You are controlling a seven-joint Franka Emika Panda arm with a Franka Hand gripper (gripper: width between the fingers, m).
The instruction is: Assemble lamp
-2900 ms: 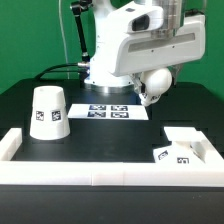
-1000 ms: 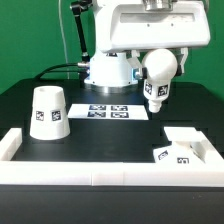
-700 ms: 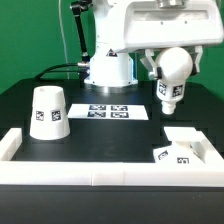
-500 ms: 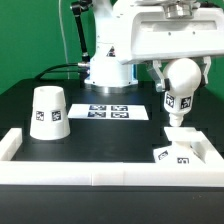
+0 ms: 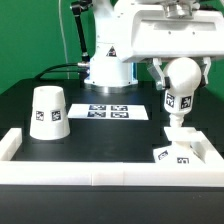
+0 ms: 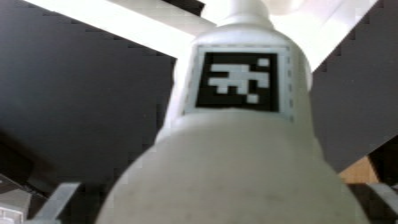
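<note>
Over the base (image 5: 180, 152) at the exterior view's right, the gripper (image 5: 180, 78) pinches the bulb (image 5: 179, 102) stem-down, and any tilt or offset would likely make the stem miss its seat and jam.

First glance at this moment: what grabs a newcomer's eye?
The bulb hanging in the gripper, neck down, above the square base at the exterior view's right. Then the shade, standing alone at that view's left.
</note>
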